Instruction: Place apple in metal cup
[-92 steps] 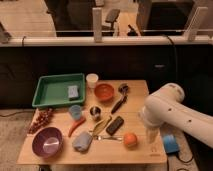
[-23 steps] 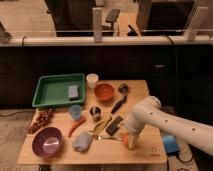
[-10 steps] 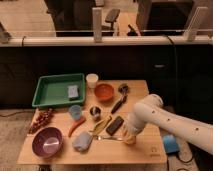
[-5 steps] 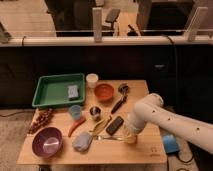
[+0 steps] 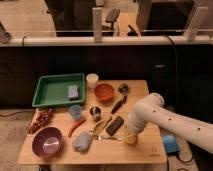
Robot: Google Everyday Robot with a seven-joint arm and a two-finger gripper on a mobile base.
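The apple (image 5: 131,139) is a small orange fruit near the table's front right; only its lower part shows. My gripper (image 5: 131,133) is down right on it, at the end of the white arm (image 5: 160,120) that reaches in from the right and covers the apple's top. The metal cup (image 5: 95,111) is a small shiny steel cup standing upright at mid-table, left of and farther back than the apple, apart from the gripper.
A black bar (image 5: 115,125) and cutlery (image 5: 106,136) lie between apple and metal cup. Also on the table are a pale blue cup (image 5: 75,111), red-orange bowl (image 5: 104,92), white cup (image 5: 92,80), green tray (image 5: 56,82), purple bowl (image 5: 47,141), grey cloth (image 5: 81,142) and grapes (image 5: 41,120).
Over nine seconds the arm came from the table's right side down over the apple. In the last second it has barely moved, and the apple stays in place.
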